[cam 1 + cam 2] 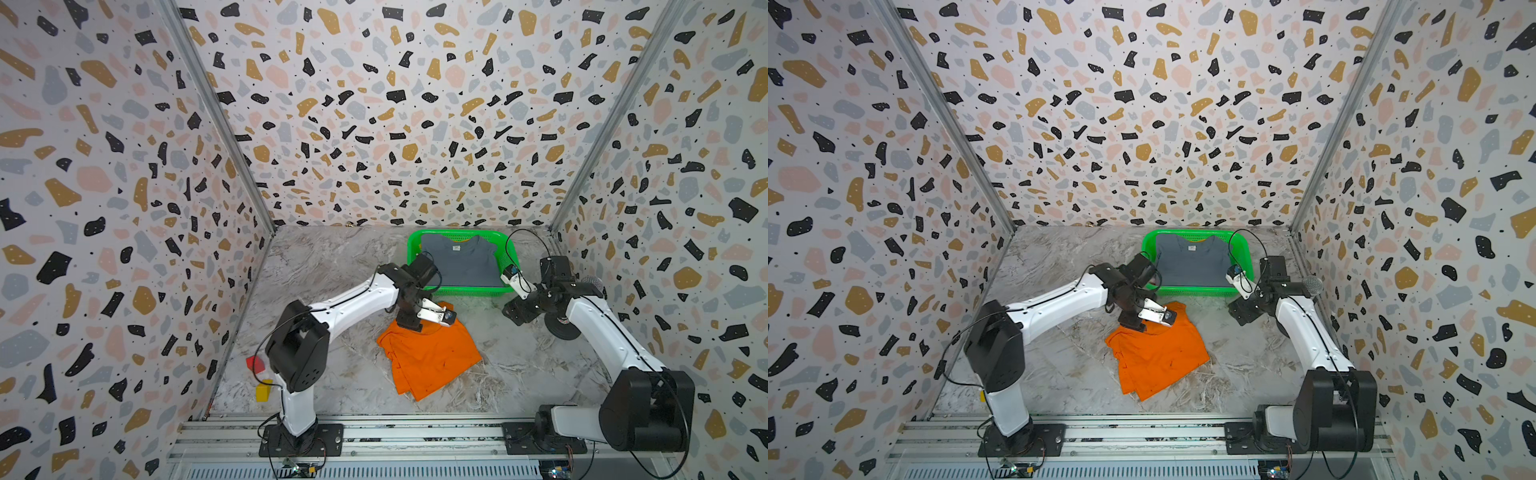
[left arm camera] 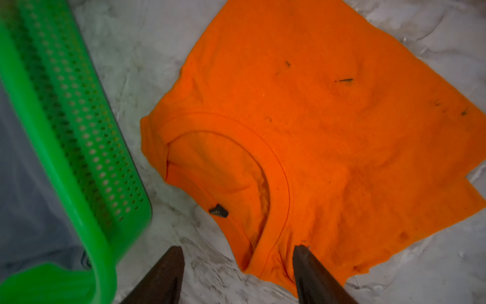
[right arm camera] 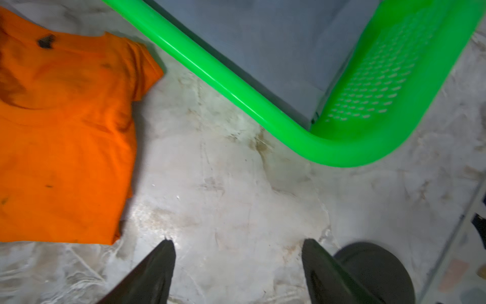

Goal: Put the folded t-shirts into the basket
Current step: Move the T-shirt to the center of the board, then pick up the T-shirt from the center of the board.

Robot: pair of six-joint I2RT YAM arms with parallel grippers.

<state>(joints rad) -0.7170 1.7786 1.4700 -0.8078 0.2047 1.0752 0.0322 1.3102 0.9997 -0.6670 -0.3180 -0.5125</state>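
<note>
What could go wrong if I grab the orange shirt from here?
The open left gripper sits only at the collar edge of the orange t-shirt; lifting there may unfold it. The grey t-shirt nearly fills the basket, so the orange one could drape over the rim.

The marbled table (image 1: 332, 266) bears the basket (image 1: 411, 253). The orange shirt (image 1: 432, 357) lies just before it, with the red block (image 1: 255, 363) and yellow block (image 1: 263, 391) well apart.

Spread L pincer (image 2: 239, 248) @ orange tee (image 2: 315, 131)
</note>
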